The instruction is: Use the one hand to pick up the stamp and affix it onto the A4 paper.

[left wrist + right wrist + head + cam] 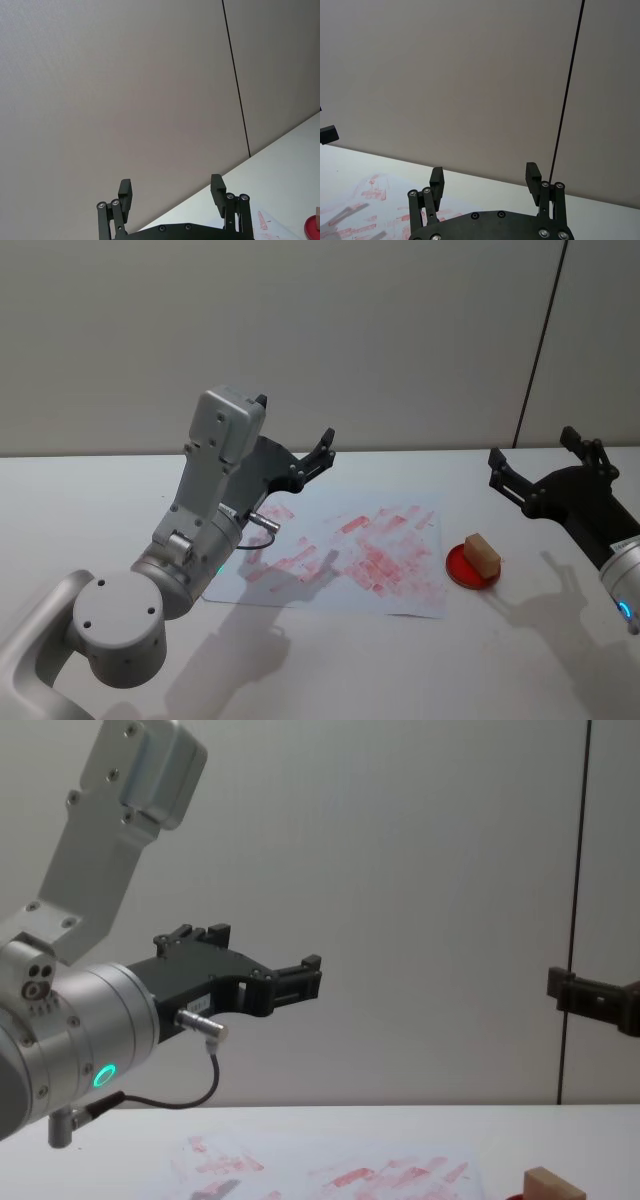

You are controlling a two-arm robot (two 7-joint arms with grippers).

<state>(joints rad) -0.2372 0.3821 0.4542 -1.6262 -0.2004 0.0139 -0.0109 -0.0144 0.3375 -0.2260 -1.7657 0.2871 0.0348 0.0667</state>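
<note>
1. The stamp [482,552] lies on the red ink pad [459,567], on the bench [560,660], just beside the right edge of the A4 paper [350,555].
2. The right tool [535,448] hovers above the bench, behind the stamp and to its right, with jaws apart and empty.
3. The left tool [292,425] is raised over the far left part of the paper, also with jaws apart and empty.
4. The stamp is a small wooden block, so I judge it light, stiff and not fragile. Its bare sides should give good friction.
5. The best hold is on two opposite side faces, high up and away from the inked underside. It seems to lie a little tilted on the pad, but this is hard to judge.
6. The paper is thin and may lift with the stamp.
</note>
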